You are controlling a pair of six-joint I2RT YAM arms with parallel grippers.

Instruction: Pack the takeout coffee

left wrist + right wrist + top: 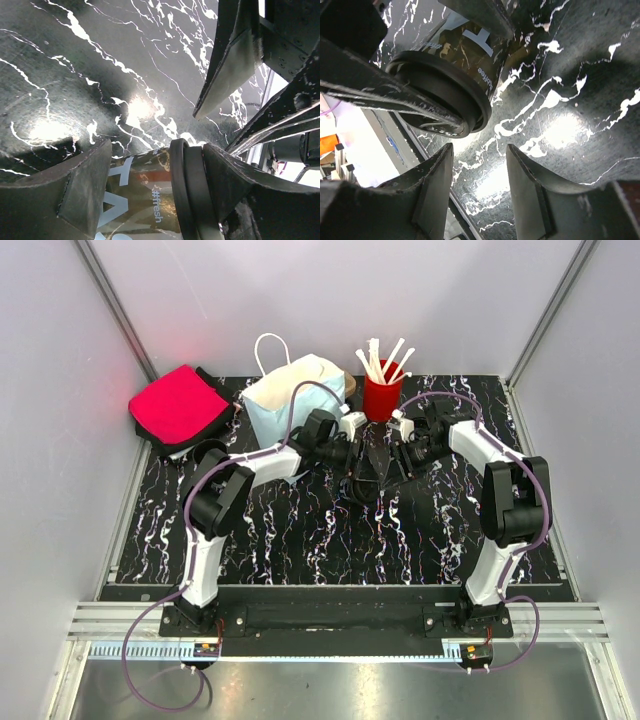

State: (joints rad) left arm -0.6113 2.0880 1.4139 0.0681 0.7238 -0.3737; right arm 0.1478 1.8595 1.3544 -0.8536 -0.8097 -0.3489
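Clamping the takeout coffee [142,200] lid-to-base in the left gripper [156,162], beside the empty, part-open right gripper [480,152]; likely light, thin-walled, crushable, so best gripped gently around the body.

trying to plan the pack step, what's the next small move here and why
Probably lift the left gripper toward the paper bag: its fingers seem to clamp the takeout coffee end to end, base and lid, while the right gripper stands open and empty beside it.
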